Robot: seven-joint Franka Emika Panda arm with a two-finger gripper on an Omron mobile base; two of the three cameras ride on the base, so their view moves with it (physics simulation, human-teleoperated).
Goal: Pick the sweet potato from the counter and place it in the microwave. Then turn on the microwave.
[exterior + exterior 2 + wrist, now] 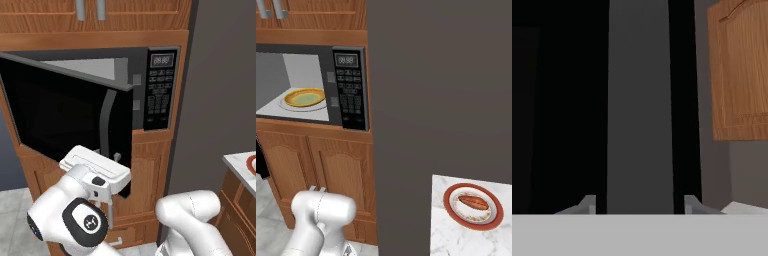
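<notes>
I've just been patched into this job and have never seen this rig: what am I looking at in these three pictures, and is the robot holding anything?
The machine is a white arm on a driving base. Two cameras ride on that base, behind the arm to its left and right; the third sits on the hand and looks along the gripper.

From the left, the microwave, built into wooden cabinets, has its dark door partly open, with the arm just below it. From the right you see inside: a yellow plate on the grey floor.

The sweet potato lies on a red-rimmed plate on the counter, off to the right, untouched.

The hand camera faces a grey vertical bar against black, flanked by the two fingertips; I cannot tell whether they grip it.
</notes>
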